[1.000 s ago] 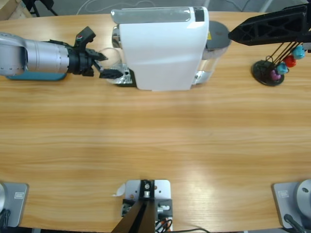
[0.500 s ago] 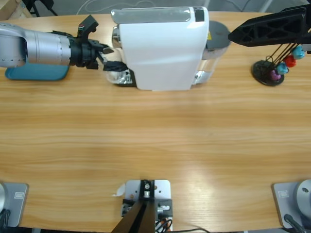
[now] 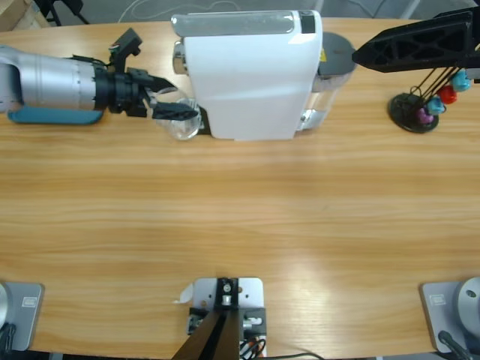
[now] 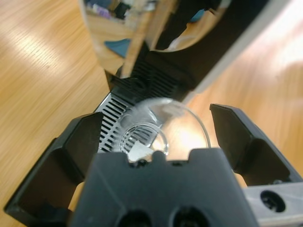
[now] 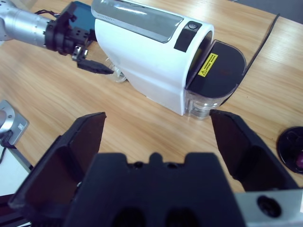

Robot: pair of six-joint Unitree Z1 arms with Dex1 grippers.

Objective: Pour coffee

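Observation:
A clear glass (image 4: 182, 130) sits tilted between the jaws of my left gripper (image 4: 157, 118), its mouth turned toward the wrist camera, with no coffee visible in it. From above, the left gripper (image 3: 178, 101) is open around the glass (image 3: 182, 124) at the left end of the white coffee machine (image 3: 247, 75), over the slotted drip tray (image 4: 112, 109). The coffee is out of view. My right gripper (image 5: 157, 120) hangs open and empty high over the table, looking down on the coffee machine (image 5: 147, 52). In the high view, the right gripper (image 3: 375, 49) is at the top right.
A black stand (image 3: 416, 112) with coloured capsules (image 3: 444, 94) is at the far right. A blue tray (image 3: 52, 115) lies under the left arm. The machine's grey water tank (image 3: 335, 56) faces right.
The left gripper went in against the machine's left end, then drew back and up a little, open around the glass, which now shows tilted over the drip tray. The right arm stayed still.

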